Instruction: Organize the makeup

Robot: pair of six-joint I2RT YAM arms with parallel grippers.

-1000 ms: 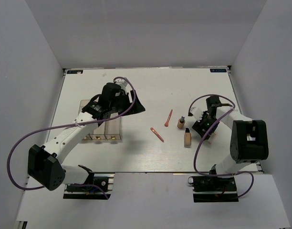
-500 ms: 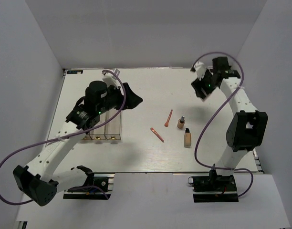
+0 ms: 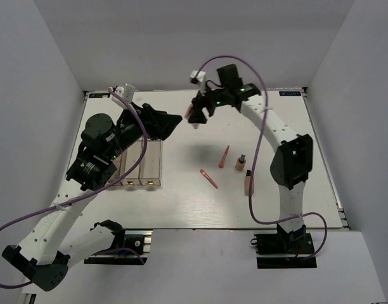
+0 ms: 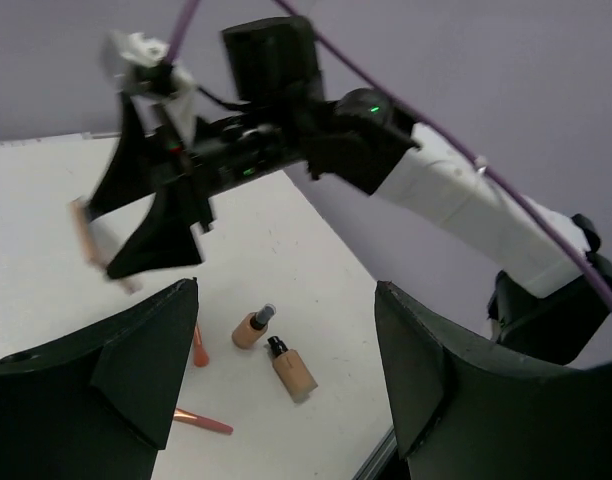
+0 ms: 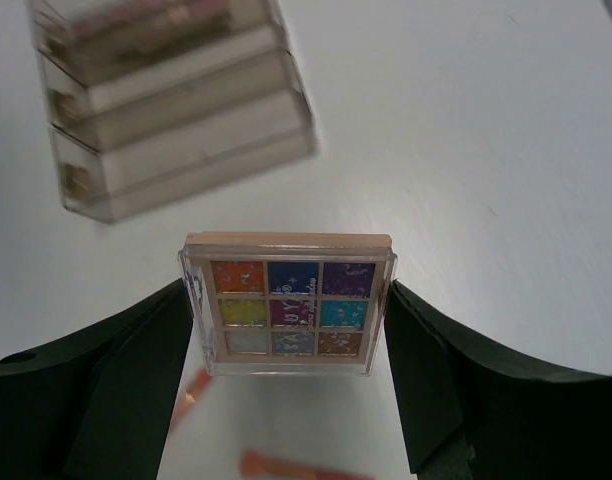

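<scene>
My right gripper (image 3: 196, 118) is shut on a square compact (image 5: 286, 305) with nine coloured pans in a clear lid, held in the air above the table's back middle. In the left wrist view the compact (image 4: 87, 236) shows edge-on in that gripper. My left gripper (image 3: 167, 121) is open and empty, raised above the clear acrylic box (image 3: 141, 168). Two coral-pink sticks (image 3: 224, 157) (image 3: 209, 178) and two beige dark-capped bottles (image 3: 240, 163) (image 3: 248, 183) lie on the table right of centre. The bottles (image 4: 254, 327) (image 4: 291, 368) also show between my left fingers.
The three-compartment acrylic box (image 5: 176, 110) shows at the upper left of the right wrist view, ahead of the held compact; something pinkish lies in its far compartment. White walls close the table (image 3: 181, 202) on three sides. The two grippers are close together at the back.
My right arm has swung from the right side up and across to the back middle, carrying the compact. My left arm has risen off the acrylic box and pulled back left.
</scene>
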